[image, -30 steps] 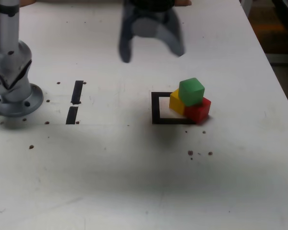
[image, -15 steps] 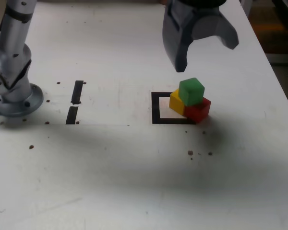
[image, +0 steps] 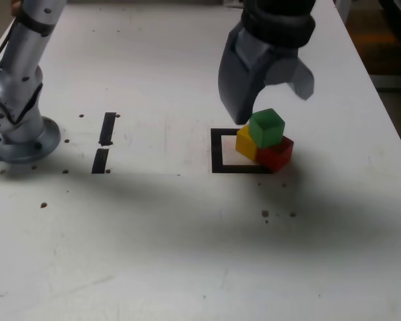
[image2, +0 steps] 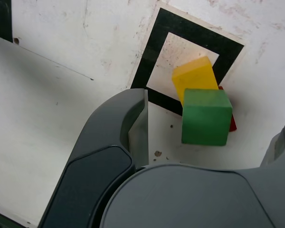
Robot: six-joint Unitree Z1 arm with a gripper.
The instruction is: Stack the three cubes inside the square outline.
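Now the gripper [image: 271,100], fingers spread wide and empty, is hovering above the green cube [image: 266,128], sitting about midway between them.

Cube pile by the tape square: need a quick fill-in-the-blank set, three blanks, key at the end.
1. The top cube of the pile is ____.
2. The green cube rests on the yellow cube and the ____ cube.
3. The gripper above the pile has its jaws ____.
4. The square outline is made of ____ tape.

Missing words: green; red; open; black.
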